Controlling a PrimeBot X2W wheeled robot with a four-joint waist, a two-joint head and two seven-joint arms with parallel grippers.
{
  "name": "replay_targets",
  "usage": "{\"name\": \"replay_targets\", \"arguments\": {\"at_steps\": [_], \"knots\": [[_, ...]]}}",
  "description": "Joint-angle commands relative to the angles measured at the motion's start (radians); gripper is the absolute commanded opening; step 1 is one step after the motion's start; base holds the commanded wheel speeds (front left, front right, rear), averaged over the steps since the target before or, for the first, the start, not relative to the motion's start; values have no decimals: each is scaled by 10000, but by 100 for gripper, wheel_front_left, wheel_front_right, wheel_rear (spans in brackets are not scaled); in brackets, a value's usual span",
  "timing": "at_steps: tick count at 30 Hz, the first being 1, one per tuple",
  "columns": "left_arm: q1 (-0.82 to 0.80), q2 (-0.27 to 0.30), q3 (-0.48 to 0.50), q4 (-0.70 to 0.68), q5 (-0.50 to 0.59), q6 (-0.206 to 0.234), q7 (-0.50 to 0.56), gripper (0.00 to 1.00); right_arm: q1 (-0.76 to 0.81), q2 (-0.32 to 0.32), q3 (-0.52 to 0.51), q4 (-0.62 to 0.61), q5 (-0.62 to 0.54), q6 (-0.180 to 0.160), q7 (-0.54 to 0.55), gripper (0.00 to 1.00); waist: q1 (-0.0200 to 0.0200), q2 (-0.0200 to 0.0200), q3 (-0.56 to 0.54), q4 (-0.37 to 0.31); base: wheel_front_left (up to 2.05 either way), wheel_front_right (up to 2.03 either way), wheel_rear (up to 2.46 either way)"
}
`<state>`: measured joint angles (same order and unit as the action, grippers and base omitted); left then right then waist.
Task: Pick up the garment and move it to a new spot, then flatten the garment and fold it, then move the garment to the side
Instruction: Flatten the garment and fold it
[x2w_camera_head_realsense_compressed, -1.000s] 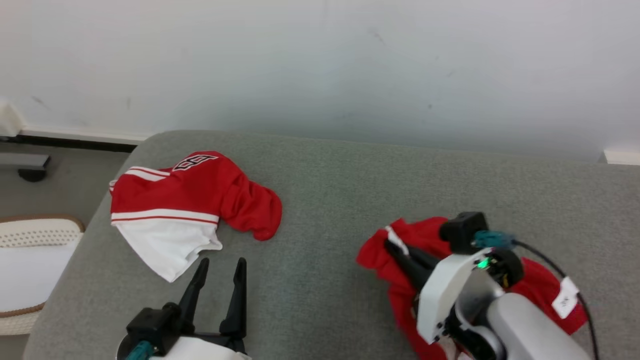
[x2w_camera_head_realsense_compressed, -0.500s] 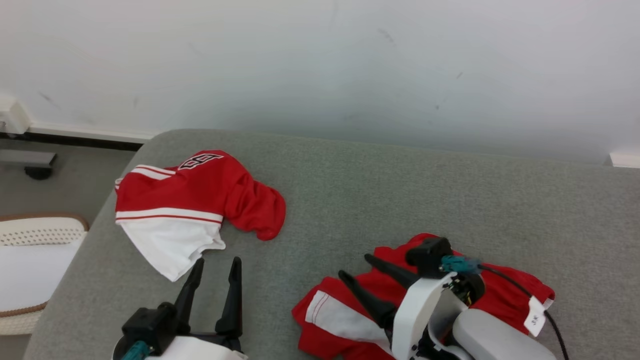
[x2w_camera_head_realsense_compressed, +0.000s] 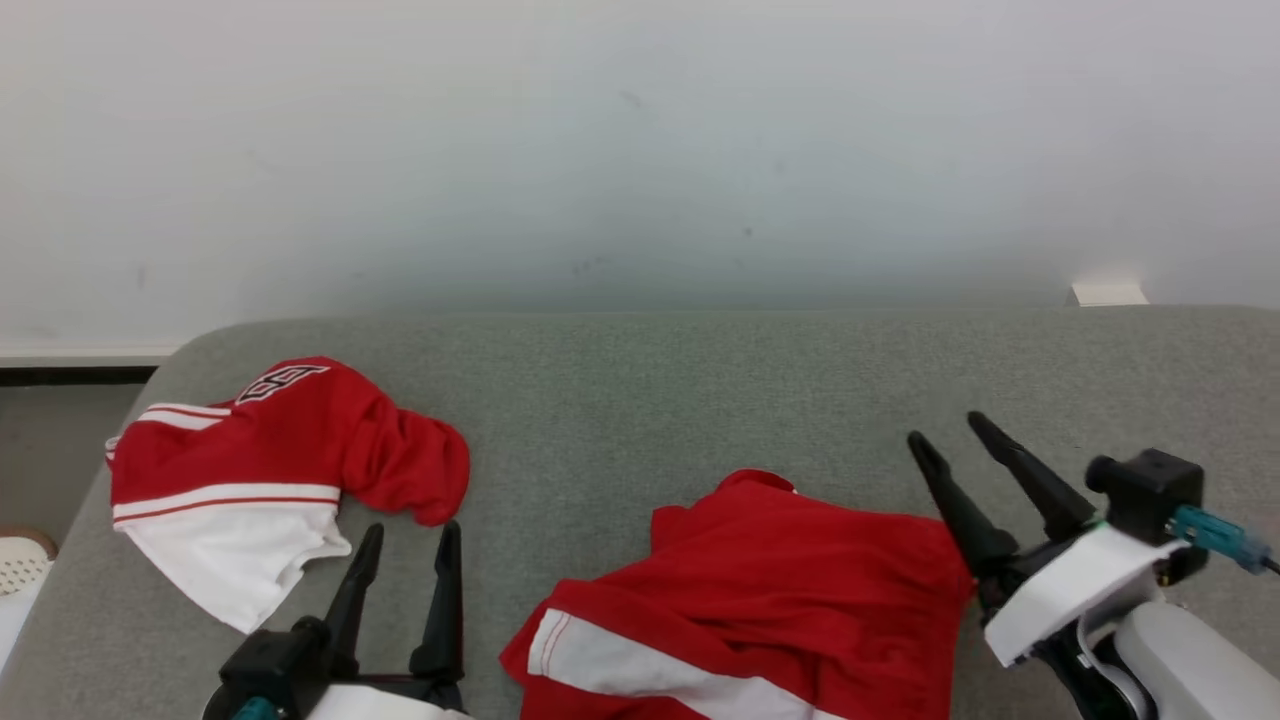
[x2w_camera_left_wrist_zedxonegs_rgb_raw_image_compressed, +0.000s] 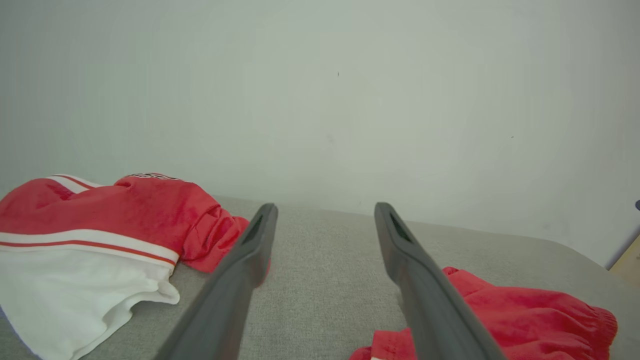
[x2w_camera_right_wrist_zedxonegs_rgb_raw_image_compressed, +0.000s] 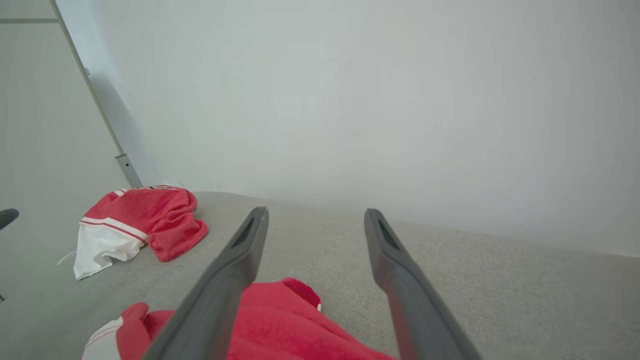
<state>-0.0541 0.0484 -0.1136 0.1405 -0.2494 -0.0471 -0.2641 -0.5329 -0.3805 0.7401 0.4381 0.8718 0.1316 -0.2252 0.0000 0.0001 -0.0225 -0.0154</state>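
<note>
The garment (x2w_camera_head_realsense_compressed: 760, 590) is red with a white side stripe and lies loosely spread on the grey cushion (x2w_camera_head_realsense_compressed: 640, 400), near the front at the centre. My right gripper (x2w_camera_head_realsense_compressed: 945, 430) stands open just past its right edge, with nothing between the fingers. In the right wrist view the garment (x2w_camera_right_wrist_zedxonegs_rgb_raw_image_compressed: 280, 320) lies below and to the left of the open right gripper (x2w_camera_right_wrist_zedxonegs_rgb_raw_image_compressed: 316, 212). My left gripper (x2w_camera_head_realsense_compressed: 413, 528) is open at the lower left, empty, between the two pieces of clothing. In the left wrist view the left gripper (x2w_camera_left_wrist_zedxonegs_rgb_raw_image_compressed: 326, 207) has the garment (x2w_camera_left_wrist_zedxonegs_rgb_raw_image_compressed: 525, 310) at its lower right.
A second crumpled red and white piece of clothing (x2w_camera_head_realsense_compressed: 250, 480) lies at the cushion's left end, also in the left wrist view (x2w_camera_left_wrist_zedxonegs_rgb_raw_image_compressed: 100, 220) and the right wrist view (x2w_camera_right_wrist_zedxonegs_rgb_raw_image_compressed: 145, 215). A pale wall (x2w_camera_head_realsense_compressed: 640, 150) rises behind the cushion. The cushion's left edge drops to the floor.
My right gripper has opened, let go of the garment and drawn back to the right. The garment now lies spread out on the cushion. The head camera has turned.
</note>
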Motion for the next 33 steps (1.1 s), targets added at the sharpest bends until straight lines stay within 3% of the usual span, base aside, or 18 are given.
{"name": "replay_targets", "arguments": {"at_steps": [1, 7, 11, 15, 23, 33], "knots": [[133, 37, 82, -81, 132, 29, -4, 100, 444, -122, -462, -11, -221, -17, -170, 100, 0, -1, -14, -206, 0, 0, 0], [238, 37, 170, -219, 214, -32, -4, 100, 2206, 83, -2437, 92, -1219, -17, -379, 100, 0, -1, 54, -465, 0, 0, 0], [237, 37, 191, -193, 224, -95, -4, 100, 3069, 466, -3123, -38, -1472, -18, -347, 100, 0, -1, 97, -504, 0, 0, 0], [160, 37, 162, -125, 265, -129, -4, 100, 3512, 832, -3188, -231, -1369, -17, 288, 100, 0, -1, 108, -447, 0, 0, 0], [93, 37, 52, -20, 281, -191, -4, 100, 3914, 792, -2995, -309, -645, -17, 2472, 100, 0, -1, 89, -57, 0, 0, 0], [75, 37, 8, 0, 298, -202, -4, 100, 3204, 1145, -3721, 545, -1087, -17, 2834, 100, 0, -1, 164, 348, 0, 0, 0]]}}
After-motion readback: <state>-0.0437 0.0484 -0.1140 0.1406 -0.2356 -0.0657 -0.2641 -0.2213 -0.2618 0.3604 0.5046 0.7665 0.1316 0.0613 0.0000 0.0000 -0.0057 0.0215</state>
